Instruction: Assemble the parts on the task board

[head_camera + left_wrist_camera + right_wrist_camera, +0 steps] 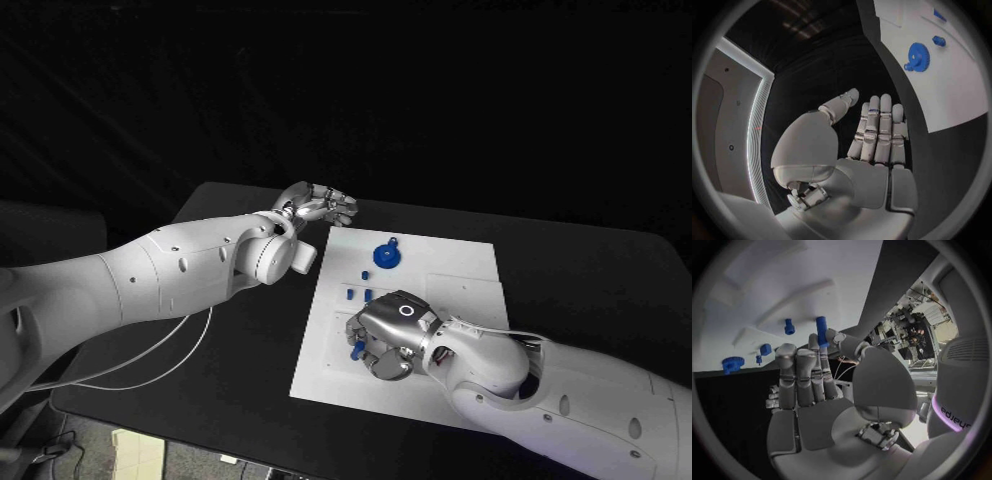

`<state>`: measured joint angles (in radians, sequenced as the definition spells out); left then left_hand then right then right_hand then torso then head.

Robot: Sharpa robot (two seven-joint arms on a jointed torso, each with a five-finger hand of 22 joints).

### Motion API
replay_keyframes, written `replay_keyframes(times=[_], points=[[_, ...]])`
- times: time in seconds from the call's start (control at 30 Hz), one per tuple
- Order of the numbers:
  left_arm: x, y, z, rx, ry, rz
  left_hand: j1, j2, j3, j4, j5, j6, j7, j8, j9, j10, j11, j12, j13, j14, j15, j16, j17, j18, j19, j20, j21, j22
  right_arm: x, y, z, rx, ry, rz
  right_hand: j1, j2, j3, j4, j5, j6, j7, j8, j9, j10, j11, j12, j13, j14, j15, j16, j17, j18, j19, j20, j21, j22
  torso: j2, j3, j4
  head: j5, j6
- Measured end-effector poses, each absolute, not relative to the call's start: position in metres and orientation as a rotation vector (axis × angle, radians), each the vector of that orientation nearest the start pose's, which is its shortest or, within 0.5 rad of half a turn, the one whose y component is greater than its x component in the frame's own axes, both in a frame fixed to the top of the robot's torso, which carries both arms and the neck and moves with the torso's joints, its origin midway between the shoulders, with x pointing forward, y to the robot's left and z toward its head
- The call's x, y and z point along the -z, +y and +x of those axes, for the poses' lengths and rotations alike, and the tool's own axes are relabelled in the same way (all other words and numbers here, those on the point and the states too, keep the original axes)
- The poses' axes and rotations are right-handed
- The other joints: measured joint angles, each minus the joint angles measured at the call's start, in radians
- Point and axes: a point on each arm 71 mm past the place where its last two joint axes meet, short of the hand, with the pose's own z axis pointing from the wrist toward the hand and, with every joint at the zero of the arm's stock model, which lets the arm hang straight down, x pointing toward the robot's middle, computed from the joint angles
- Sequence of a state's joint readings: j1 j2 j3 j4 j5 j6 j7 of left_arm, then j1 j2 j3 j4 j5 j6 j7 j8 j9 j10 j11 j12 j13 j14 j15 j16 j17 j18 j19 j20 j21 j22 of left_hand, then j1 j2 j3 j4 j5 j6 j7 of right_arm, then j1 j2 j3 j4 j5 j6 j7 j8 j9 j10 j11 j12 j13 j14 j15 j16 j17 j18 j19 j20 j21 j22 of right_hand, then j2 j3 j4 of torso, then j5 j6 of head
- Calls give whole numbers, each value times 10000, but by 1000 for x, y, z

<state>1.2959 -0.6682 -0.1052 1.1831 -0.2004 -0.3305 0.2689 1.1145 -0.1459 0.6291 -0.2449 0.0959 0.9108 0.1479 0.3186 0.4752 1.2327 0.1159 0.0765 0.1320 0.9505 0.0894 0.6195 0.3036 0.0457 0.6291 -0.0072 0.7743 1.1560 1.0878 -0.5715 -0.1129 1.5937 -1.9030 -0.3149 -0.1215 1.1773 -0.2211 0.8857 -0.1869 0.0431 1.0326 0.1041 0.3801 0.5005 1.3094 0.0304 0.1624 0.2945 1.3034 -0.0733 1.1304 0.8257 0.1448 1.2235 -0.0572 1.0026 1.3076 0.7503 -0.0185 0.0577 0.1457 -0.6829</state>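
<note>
Tilted "sharpa" lettering on white arm casing; no other legible text.

My right hand is covering part of the task board; a blue peg seems pinched at my fingertips, its lower end hiding behind them.

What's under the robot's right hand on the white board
The right hand hovers over the task board, pinching a blue peg. Two small blue parts lie beside it. The board surface directly beneath stays hidden.
</note>
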Motion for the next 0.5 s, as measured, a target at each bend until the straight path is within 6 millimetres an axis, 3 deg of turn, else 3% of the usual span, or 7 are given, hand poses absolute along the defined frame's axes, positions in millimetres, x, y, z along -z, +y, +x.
replay_keyframes(times=[0.5], points=[[173,224,558,12405,14767,-9269,0,0,0,0,0,0,0,0,0,0,0,0,-8,0,0,0,13,0,0,0,0,1,238,-38,402,-8000,15291,-7326,-2,-2,-11,-65,-4,-2,2,-1,12,6,40,-1,2,0,-1,-1,1,0,26,-23,0,-1,-5,-9,0,12,-18]])
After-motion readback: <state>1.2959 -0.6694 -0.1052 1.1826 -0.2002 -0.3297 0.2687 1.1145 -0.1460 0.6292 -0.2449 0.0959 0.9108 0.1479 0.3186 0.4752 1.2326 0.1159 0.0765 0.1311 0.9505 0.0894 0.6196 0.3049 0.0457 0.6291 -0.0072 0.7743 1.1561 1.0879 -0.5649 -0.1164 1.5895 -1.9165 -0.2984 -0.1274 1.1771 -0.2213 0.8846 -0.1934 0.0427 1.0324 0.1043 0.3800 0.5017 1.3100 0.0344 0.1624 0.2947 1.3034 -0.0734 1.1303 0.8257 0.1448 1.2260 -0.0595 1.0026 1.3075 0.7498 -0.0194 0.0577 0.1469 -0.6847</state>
